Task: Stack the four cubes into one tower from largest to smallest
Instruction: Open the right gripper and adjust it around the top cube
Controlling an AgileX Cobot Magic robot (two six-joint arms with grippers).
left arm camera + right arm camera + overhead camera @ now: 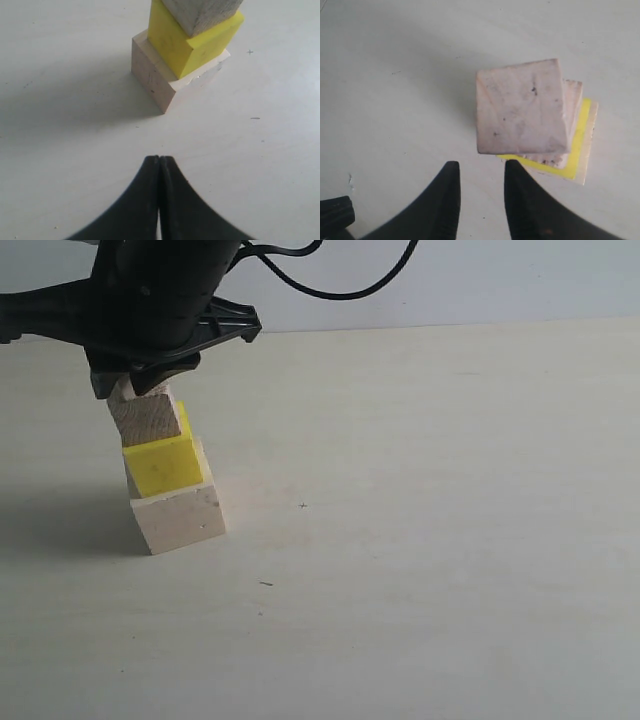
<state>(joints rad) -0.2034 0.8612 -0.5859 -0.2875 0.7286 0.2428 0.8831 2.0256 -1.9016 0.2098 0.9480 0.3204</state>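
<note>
The four cubes stand as one tower at the left of the table. The largest pale wood cube (180, 520) is at the bottom, with the yellow cube (165, 462) on it and the light-brown cube (145, 418) above that. The small pinkish cube (520, 107) lies on top, slightly turned against the ones below. My right gripper (480, 170) hovers over the tower, open, with the pinkish cube just past its fingertips and nothing between them. Well above the table a short way from the tower, my left gripper (159, 159) is shut and empty.
The black right arm (150, 300) and its cable hang over the tower and hide most of the top cube in the exterior view. A pale tabletop (420, 540) stretches to the right of the tower, with a white wall behind it.
</note>
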